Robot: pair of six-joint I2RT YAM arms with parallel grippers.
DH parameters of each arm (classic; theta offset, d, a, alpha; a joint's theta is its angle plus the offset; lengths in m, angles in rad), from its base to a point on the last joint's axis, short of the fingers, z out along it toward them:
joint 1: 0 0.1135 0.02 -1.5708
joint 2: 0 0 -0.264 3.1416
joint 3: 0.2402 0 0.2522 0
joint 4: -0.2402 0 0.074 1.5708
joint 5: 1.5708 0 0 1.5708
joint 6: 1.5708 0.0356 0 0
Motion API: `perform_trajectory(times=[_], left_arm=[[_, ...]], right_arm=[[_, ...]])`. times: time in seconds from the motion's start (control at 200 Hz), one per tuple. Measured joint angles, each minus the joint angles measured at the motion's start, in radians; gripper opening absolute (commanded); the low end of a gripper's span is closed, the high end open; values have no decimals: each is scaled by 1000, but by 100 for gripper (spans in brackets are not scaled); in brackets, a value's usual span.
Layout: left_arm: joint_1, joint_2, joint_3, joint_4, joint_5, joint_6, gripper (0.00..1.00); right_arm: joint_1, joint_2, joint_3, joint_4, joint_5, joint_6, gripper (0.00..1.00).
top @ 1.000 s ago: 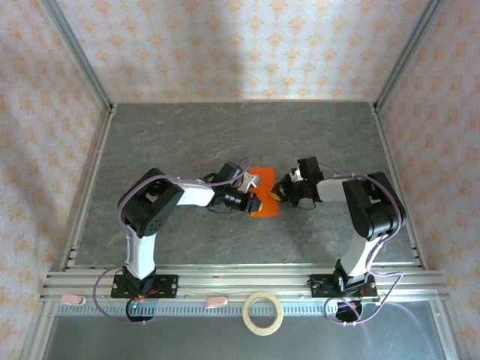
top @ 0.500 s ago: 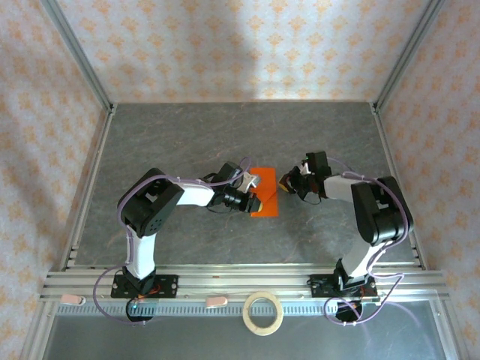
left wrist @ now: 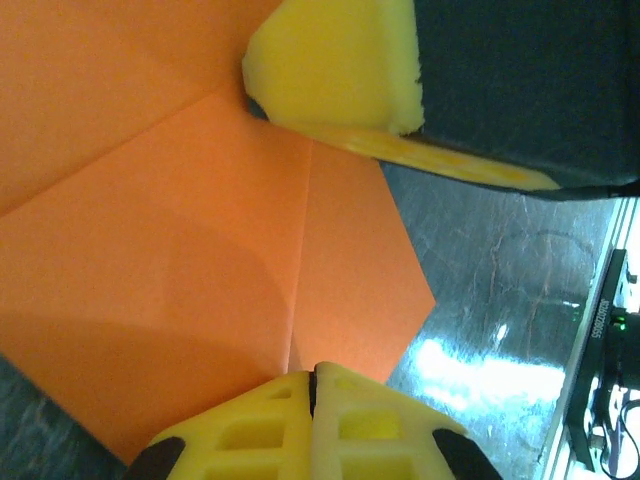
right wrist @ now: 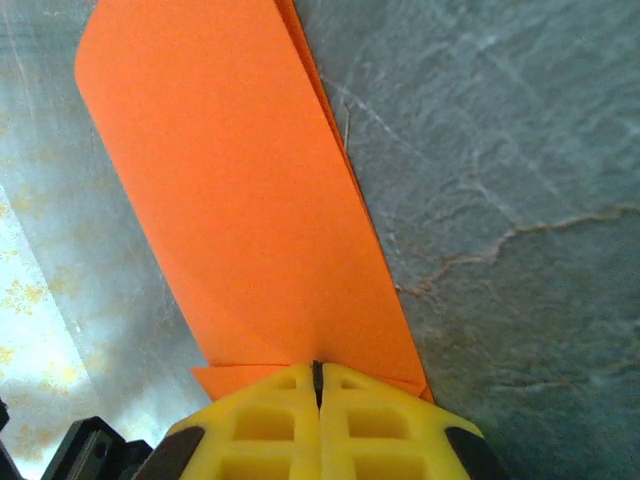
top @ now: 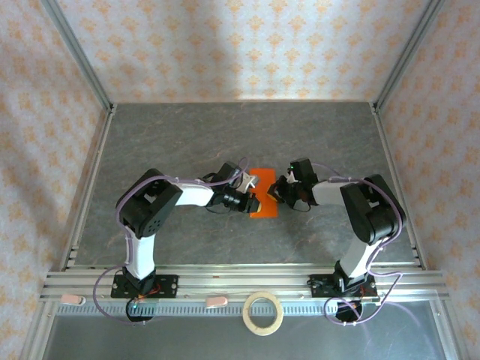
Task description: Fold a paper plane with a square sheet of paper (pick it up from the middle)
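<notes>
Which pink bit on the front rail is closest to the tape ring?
The middle pink bit, beside the tape ring; the far-left pink bit sits much farther.

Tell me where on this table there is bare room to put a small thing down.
Free: the far half of the table, between the back wall and the orange paper; also the near strip between that paper and the front rail. Crowded: the middle, where both arms' shut jaws meet at the paper.

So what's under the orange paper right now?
Grey table shows around the paper plane. Along one edge, the right wrist view shows its own folded layers stacked underneath. The area directly beneath the sheet is covered, so I can't see it.
</notes>
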Motion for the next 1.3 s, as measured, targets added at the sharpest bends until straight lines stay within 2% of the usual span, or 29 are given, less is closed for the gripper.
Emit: perform_trajectory(times=[0.25,0.535,0.916,1.301], left_arm=[[0,-62,29,-24,1,-43,0],[-1,64,86,-27,-11,-53,0],[-3,-24,-20,-27,-58,23,5],[-3,-110,-64,-171,-111,120,4]], right_arm=[[0,0,-11,25,0,0,0],[0,2,-13,31,0,0,0],[-4,11,-16,51,-12,-4,0],[-7,11,-16,51,-16,-5,0]])
